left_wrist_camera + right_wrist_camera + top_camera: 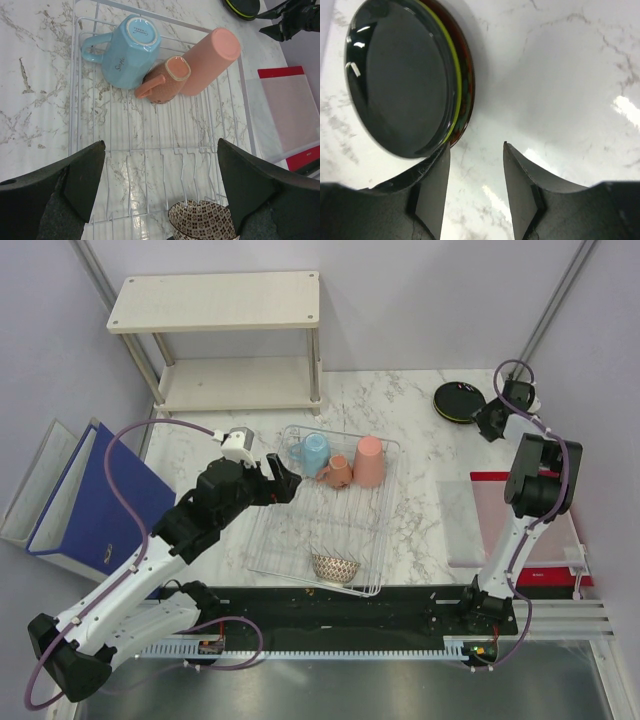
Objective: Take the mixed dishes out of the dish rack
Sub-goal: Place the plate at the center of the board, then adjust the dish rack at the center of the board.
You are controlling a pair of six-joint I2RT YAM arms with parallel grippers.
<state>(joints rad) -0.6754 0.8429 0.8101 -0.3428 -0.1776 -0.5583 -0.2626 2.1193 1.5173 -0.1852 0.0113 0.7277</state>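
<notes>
Here, the left hand (pixel 287 480) hovers over the dish rack (pixel 290 540), spread to its widest and holding nothing. It is probably opened that far to take in the light blue cup (pixel 314 453). That cup rests base-up at the far end, touching a small salmon pink mug (pixel 338 471) with a tall salmon pink tumbler (pixel 369 460) on its other side, likely inverted to drain. The net-patterned bowl (pixel 335 566) leans at the near end. The right hand (pixel 492 420), half open and empty, sits just beside the stacked plates (pixel 459 401) on the tabletop (pixel 420 500), outside the rack.

Beige shelf (pixel 215 300) at back; blue binder (pixel 95 505) left; red board (pixel 488 478) right.
</notes>
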